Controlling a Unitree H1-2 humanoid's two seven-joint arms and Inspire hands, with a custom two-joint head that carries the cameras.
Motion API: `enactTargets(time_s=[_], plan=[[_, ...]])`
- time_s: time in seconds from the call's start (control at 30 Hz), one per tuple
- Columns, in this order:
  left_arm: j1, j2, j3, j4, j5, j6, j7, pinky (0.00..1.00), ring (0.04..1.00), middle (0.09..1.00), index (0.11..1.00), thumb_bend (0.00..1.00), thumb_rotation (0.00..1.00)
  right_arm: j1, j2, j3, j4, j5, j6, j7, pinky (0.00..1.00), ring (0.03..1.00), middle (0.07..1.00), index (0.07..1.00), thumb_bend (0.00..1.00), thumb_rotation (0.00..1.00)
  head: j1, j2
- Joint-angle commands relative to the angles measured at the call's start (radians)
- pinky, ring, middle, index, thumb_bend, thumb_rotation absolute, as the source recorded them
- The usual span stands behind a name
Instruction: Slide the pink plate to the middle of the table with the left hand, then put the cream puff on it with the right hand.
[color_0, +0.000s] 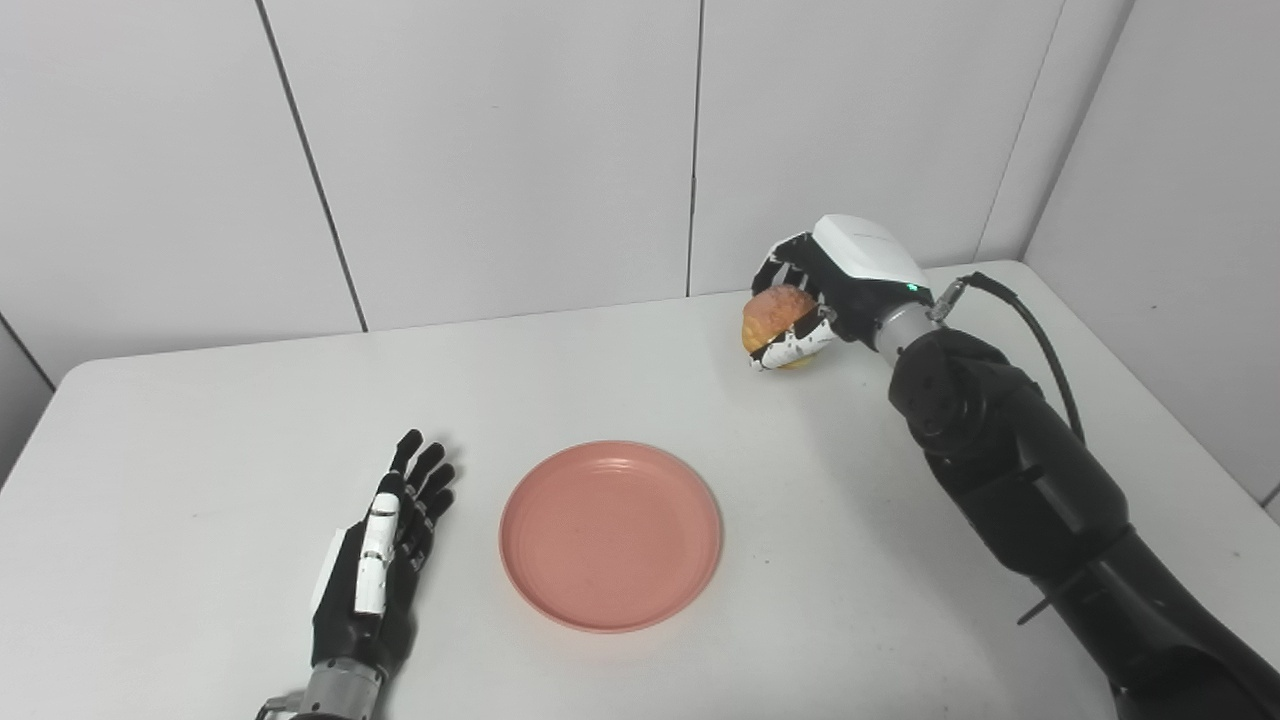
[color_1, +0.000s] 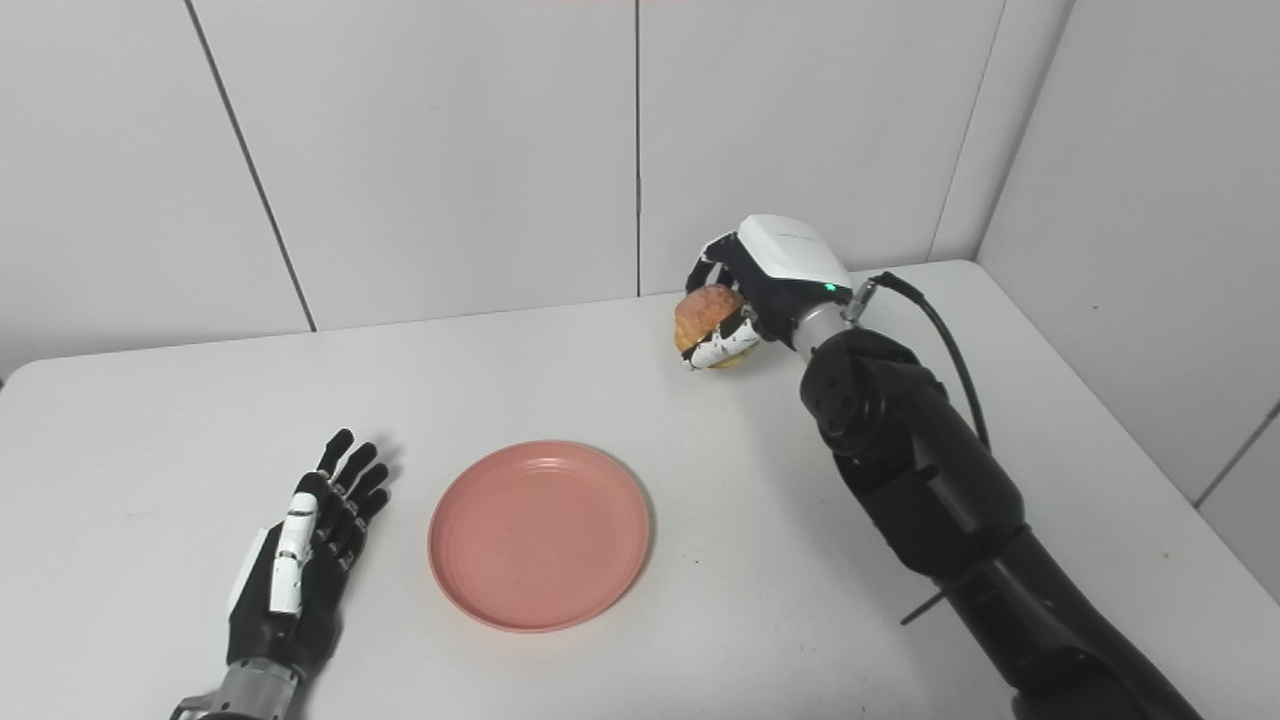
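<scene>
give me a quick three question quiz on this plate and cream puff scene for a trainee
1. True or false: the cream puff already lies on the pink plate.
2. Which hand holds the cream puff? A) left hand B) right hand C) neither
3. Fill in: the left hand rests open on the table, to the ______ of the plate as the pictures show it.

Key:
1. False. The plate has nothing on it, and the puff is over the far side of the table.
2. B. The right hand is closed around it.
3. left
</scene>
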Motion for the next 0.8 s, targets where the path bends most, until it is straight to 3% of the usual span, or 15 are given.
enactTargets(time_s=[0.0, 0.43, 0.6, 0.77], plan=[[0.060, -0.012, -0.011, 0.046, 0.020, 0.037, 0.022, 0.97, 0.947, 0.957, 0.952, 0.43, 1.00, -0.035, -0.001, 0.000, -0.055, -0.024, -0.009, 0.006, 0.28, 0.368, 0.430, 0.538, 0.52, 0.00, 0.018, 0.002], [0.057, -0.057, -0.018, 0.041, 0.043, 0.048, 0.061, 0.95, 0.934, 0.946, 0.941, 0.44, 1.00, -0.009, 0.095, 0.059, -0.164, -0.069, -0.002, 0.090, 0.27, 0.355, 0.422, 0.540, 0.52, 0.00, 0.101, 0.016], [0.057, -0.075, -0.022, 0.029, 0.056, 0.058, 0.080, 0.94, 0.931, 0.942, 0.935, 0.42, 1.00, 0.008, 0.133, 0.086, -0.155, -0.077, -0.037, 0.086, 0.34, 0.411, 0.443, 0.528, 0.52, 0.00, 0.121, 0.021], [0.056, -0.087, -0.025, 0.026, 0.058, 0.057, 0.090, 0.94, 0.933, 0.943, 0.940, 0.42, 1.00, 0.033, 0.167, 0.108, -0.137, -0.075, -0.070, 0.081, 0.31, 0.381, 0.427, 0.528, 0.52, 0.00, 0.149, 0.031]])
